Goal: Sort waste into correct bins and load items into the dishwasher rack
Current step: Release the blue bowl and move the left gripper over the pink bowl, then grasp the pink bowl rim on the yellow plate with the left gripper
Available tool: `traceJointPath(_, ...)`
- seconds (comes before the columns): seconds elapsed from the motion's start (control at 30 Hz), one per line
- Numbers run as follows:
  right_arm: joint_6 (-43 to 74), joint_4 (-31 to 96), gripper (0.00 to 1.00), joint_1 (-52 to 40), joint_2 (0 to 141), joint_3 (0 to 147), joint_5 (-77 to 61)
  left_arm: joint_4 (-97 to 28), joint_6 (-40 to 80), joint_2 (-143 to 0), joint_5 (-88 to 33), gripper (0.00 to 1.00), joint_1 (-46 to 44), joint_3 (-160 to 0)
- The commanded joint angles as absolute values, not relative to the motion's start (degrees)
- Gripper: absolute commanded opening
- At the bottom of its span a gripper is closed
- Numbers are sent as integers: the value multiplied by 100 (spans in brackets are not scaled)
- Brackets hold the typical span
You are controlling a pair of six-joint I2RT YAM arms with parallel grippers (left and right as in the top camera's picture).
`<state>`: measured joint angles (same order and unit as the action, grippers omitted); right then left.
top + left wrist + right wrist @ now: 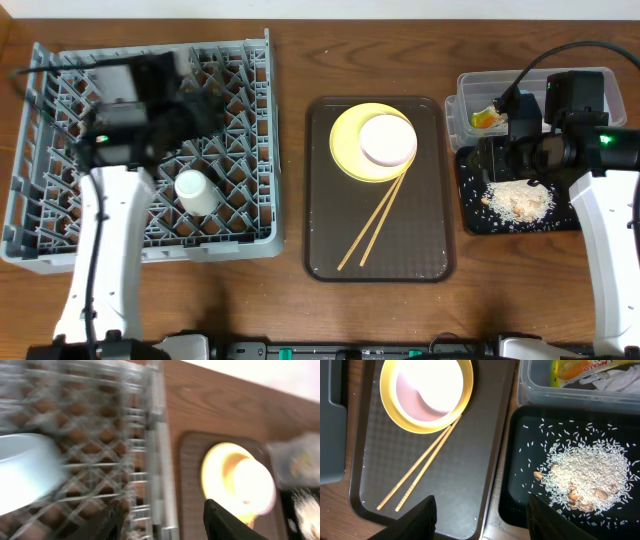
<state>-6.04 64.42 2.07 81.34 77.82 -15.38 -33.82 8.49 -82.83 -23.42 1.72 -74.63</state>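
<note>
Grey plastic dishwasher rack (268, 140) holds the small white cup (194, 192) and the light blue bowl (25, 472). Above it, the left gripper (162, 512) is open and empty. The white bowl (388, 140) sits on the yellow plate (345, 150), which touches the chopsticks (375, 225) on the brown tray (425, 250). The right gripper (481, 505) is open and empty beside the rice (590, 475) in the black tray (520, 435). The snack wrapper (580, 367) lies in the clear tub (535, 395).

The only print that can be read is on the green-and-orange snack wrapper (580, 369) lying in the clear tub (532, 392), seen from the right wrist. Dark red capital letters on its pale strip appear to spell "APOLLO", running at a slight tilt close to the top edge. From overhead the wrapper is too small to read, and the left wrist view is too blurred for any lettering.
</note>
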Motion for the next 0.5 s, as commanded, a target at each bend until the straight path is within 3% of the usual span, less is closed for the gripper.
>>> traceJointPath(0.0, -565, 6431, 58, 217, 8132, 7800, -1525, -3157, 705, -8602, -2484, 54, -473, -7491)
traceJointPath(0.3, -556, 6532, 57, 222, 8132, 7800, -1420, -2078, 705, -9618, -2268, 54, -2029, -7491)
traceJointPath(0.47, 464, 6692, 57, 244, 8130, 7800, -143, -1782, 104, -9918, -1549, 52, -2808, -7494)
